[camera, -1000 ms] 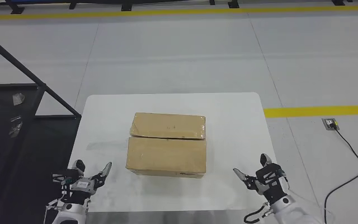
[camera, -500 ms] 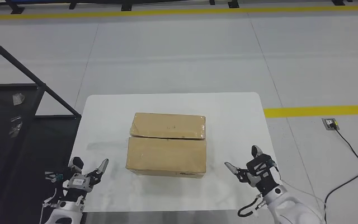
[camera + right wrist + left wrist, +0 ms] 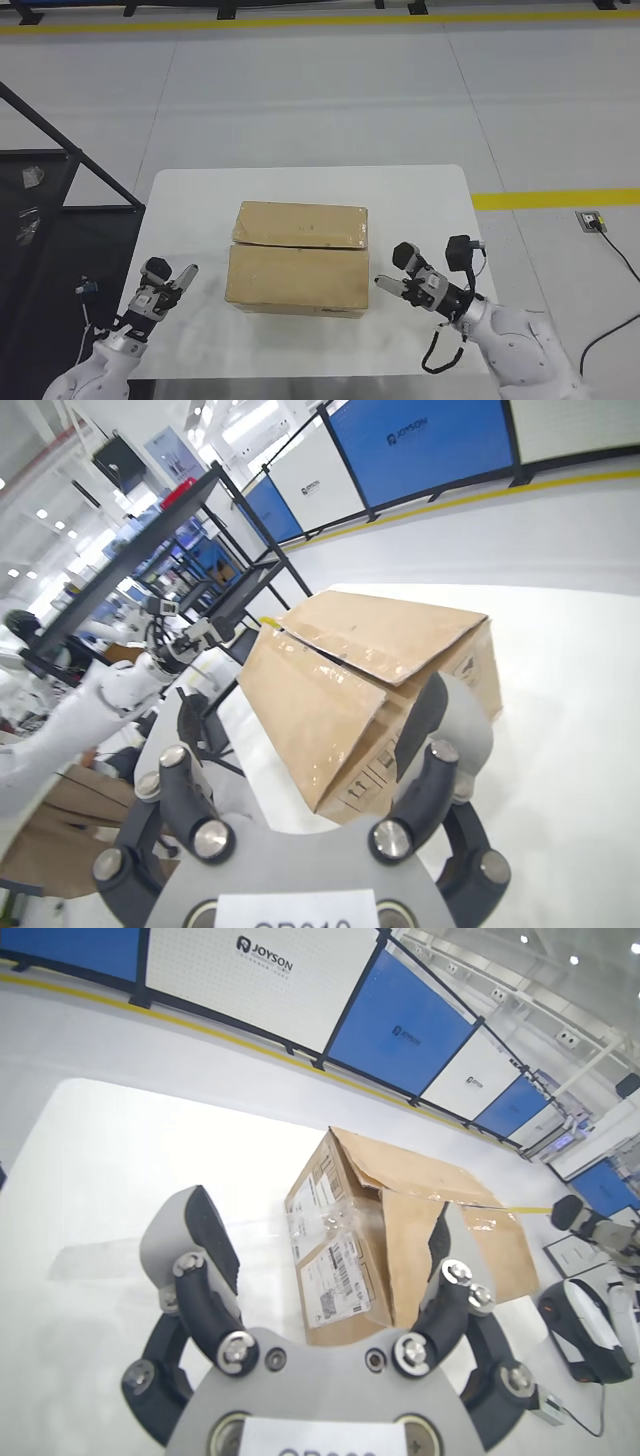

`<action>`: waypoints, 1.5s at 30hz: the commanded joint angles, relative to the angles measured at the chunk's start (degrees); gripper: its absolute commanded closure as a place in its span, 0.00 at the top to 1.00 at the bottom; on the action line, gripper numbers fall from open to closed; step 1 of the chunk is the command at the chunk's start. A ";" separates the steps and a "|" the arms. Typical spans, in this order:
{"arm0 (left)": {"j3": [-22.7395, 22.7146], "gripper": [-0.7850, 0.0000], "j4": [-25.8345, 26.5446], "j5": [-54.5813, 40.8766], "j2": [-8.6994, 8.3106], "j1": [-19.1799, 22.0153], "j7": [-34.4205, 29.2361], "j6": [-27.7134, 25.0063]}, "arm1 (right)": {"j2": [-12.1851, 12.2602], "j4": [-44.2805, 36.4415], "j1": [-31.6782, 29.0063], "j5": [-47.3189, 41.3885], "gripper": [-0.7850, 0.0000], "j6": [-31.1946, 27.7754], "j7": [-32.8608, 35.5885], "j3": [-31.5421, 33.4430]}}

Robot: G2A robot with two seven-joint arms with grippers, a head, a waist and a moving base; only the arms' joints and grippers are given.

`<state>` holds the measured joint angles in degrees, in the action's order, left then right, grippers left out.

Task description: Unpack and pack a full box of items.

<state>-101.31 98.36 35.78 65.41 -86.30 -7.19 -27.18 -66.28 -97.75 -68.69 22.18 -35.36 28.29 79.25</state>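
A closed brown cardboard box [image 3: 300,260] with clear tape along its top seam sits in the middle of the white table [image 3: 420,200]. My left gripper [image 3: 170,278] is open, near the table's front left, a short way from the box's left end. The left wrist view has the box [image 3: 400,1208] ahead of the open gripper [image 3: 325,1238], labels on its end face. My right gripper [image 3: 395,272] is open, close beside the box's right end near its front corner. The right wrist view looks past the open gripper [image 3: 310,720] at the box [image 3: 360,650], whose top flaps lift slightly.
A black metal rack [image 3: 40,200] stands off the table's left side. Bare table surrounds the box on all sides. A yellow floor line [image 3: 555,198] and a wall socket with a cable [image 3: 590,222] lie to the right.
Both arms have moved in from the front corners toward the box. The right gripper came left up to the box's right end; the left one shifted slightly toward the box. Both stayed open.
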 commanded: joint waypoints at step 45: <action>3.11 1.00 -6.69 -11.67 -1.32 7.55 -11.82 -5.90 | 1.40 14.41 14.32 -50.06 1.00 -4.76 35.89 -11.67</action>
<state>-98.26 91.61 24.09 64.15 -78.74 -18.53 -32.69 -65.23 -82.50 -53.97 -27.70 -40.29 63.99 67.54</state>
